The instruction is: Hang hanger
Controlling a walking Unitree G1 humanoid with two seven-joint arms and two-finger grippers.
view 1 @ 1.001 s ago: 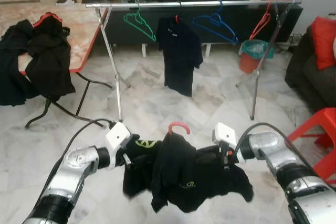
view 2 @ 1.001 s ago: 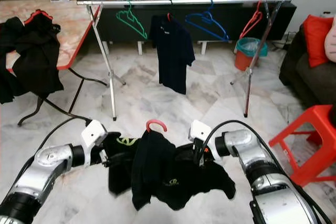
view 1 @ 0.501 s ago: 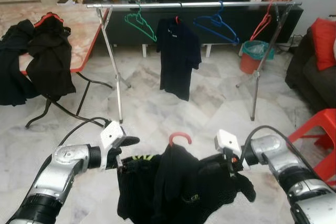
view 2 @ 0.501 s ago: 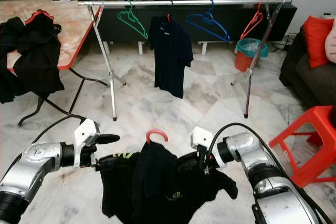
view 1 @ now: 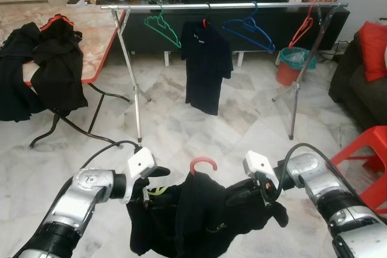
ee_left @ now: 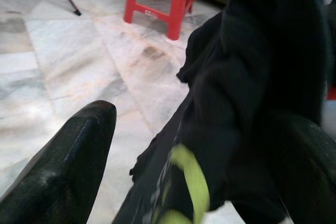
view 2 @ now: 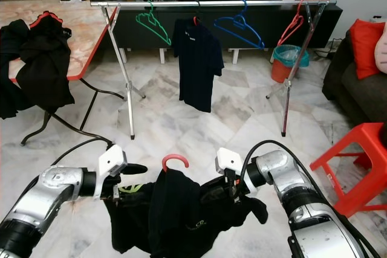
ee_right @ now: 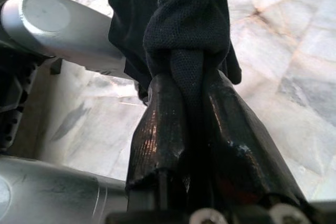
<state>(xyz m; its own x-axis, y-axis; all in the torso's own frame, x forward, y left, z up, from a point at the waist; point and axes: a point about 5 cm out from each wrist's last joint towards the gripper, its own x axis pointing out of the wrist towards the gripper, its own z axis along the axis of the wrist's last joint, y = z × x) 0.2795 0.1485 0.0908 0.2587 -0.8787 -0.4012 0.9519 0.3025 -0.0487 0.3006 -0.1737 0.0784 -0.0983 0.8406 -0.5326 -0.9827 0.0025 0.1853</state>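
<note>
A black shirt point(view 1: 205, 216) on a hanger with a red hook point(view 1: 203, 164) hangs low in front of me, between my two arms. My right gripper point(ee_right: 186, 85) is shut on a fold of the shirt's mesh cloth at its right shoulder point(view 1: 261, 190). Against the shirt's left side, my left gripper point(view 1: 154, 179) is open, its fingers point(ee_left: 68, 166) wide apart with cloth and a yellow-green logo point(ee_left: 186, 177) between them. Across the room stands a silver clothes rail point(view 1: 224, 5) with a green hanger point(view 1: 162, 27), a hung black shirt point(view 1: 207, 64), a blue hanger point(view 1: 248, 28) and a red hanger point(view 1: 300, 28).
A folding table point(view 1: 97, 34) at the left carries a heap of black clothes point(view 1: 42, 58). A red stool point(view 1: 366, 161) stands close at my right, with a dark sofa point(view 1: 357, 83) behind it. A bin point(view 1: 292, 61) sits by the rail's right leg. Marble floor lies between me and the rail.
The left gripper let go of the shirt, whose left side dropped, then came back against the cloth with its fingers open. The right gripper kept its hold.
</note>
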